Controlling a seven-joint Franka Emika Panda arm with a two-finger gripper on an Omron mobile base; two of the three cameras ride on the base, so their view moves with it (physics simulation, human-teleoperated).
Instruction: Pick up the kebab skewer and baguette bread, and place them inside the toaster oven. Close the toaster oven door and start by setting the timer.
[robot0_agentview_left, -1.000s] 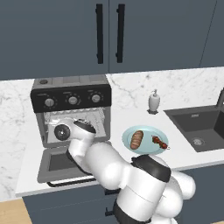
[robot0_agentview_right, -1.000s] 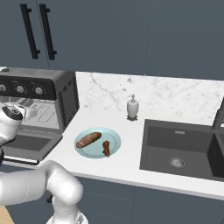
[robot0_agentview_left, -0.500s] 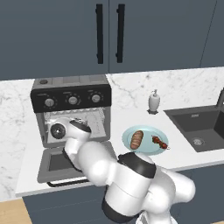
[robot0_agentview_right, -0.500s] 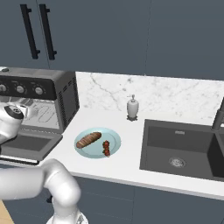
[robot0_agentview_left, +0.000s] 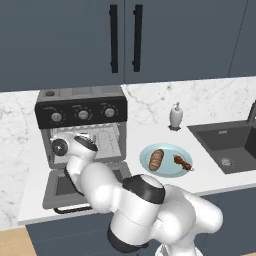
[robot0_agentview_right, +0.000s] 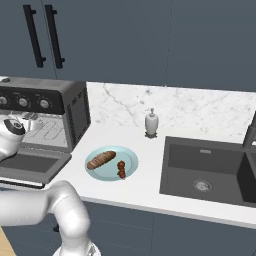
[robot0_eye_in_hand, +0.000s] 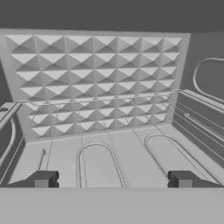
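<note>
Your pincer (robot0_eye_in_hand: 113, 179) is spread wide and empty, reaching into the toaster oven (robot0_agentview_left: 82, 112) over its dropped door (robot0_agentview_left: 65, 187). To the right on the desk (robot0_agentview_right: 150, 165), the baguette bread (robot0_agentview_left: 156, 159) and the kebab skewer (robot0_agentview_left: 182, 162) lie on the plate (robot0_agentview_left: 167, 172), well apart from the oven

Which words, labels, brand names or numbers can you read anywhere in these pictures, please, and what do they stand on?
None can be read.
Toaster oven: its black control panel carries three round knobs, with no legible marks.
Soap dispenser: plain, no label.
Plate, cabinet doors and counter: no writing.
</note>
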